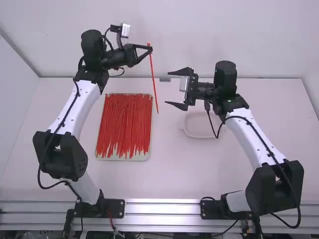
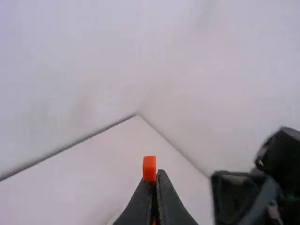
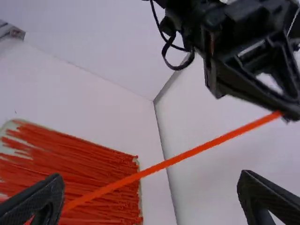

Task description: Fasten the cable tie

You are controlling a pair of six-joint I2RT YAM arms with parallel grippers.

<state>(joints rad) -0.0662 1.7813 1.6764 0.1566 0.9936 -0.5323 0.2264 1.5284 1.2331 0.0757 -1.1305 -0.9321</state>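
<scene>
Cable tie (image 1: pixel 153 82), seemingly head-end, between left fingers (image 2: pixel 139 207)

High: overhead from robot's rear, forward-down, far, whole table (image 1: pixel 169 149) | left wrist: close, toward wall corner (image 2: pixel 137 115) | right wrist: close, toward left gripper (image 3: pixel 281 111) | shared: cable tie (image 1: pixel 154 84), all three.

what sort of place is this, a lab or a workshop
Most likely a robotics lab test cell: a white table boxed in by plain white walls, a left arm and right arm mounted on a metal rail, and a tray of red cable ties.
</scene>
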